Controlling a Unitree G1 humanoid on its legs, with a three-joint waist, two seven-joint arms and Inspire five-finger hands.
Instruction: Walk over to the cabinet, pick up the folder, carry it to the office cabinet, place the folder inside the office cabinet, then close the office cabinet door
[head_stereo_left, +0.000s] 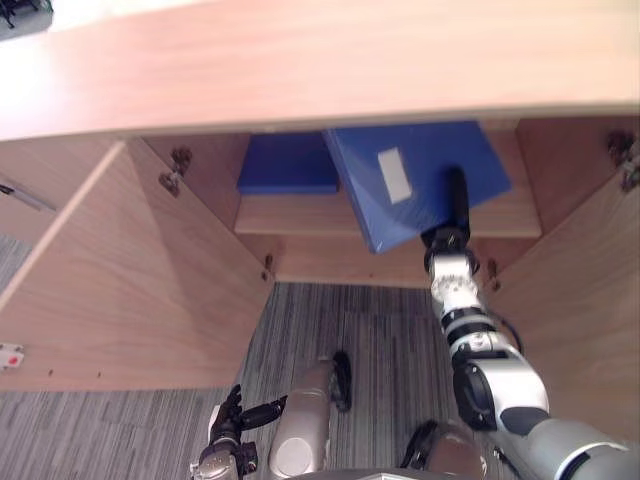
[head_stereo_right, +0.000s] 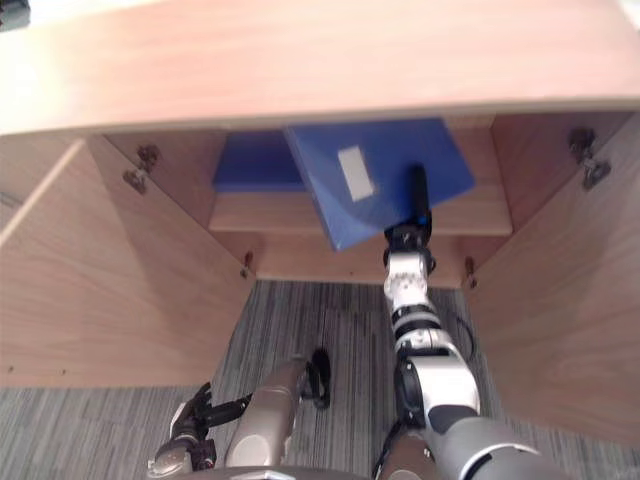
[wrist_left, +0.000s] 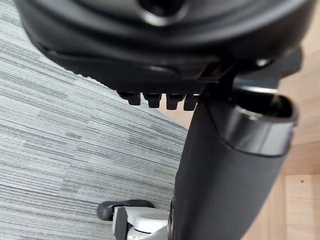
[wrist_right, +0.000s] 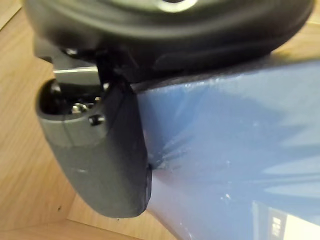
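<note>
The blue folder (head_stereo_left: 420, 165) with a white label lies tilted, its far part on the shelf (head_stereo_left: 290, 215) inside the open office cabinet and its near corner past the shelf's front edge. My right hand (head_stereo_left: 456, 200) reaches in from the right and is shut on the folder's near right part. Its thumb (wrist_right: 100, 160) presses on the blue cover (wrist_right: 225, 150), while the fingers are hidden beneath. Down by the floor at the lower left, my left hand (head_stereo_left: 228, 425) hangs with relaxed fingers and holds nothing.
A second blue folder (head_stereo_left: 288, 162) lies flat on the same shelf, left of the held one. Both cabinet doors stand open: the left door (head_stereo_left: 130, 280) and the right door (head_stereo_left: 590, 290). The wooden cabinet top (head_stereo_left: 300, 60) overhangs the opening. Grey striped carpet (head_stereo_left: 380, 340) lies below.
</note>
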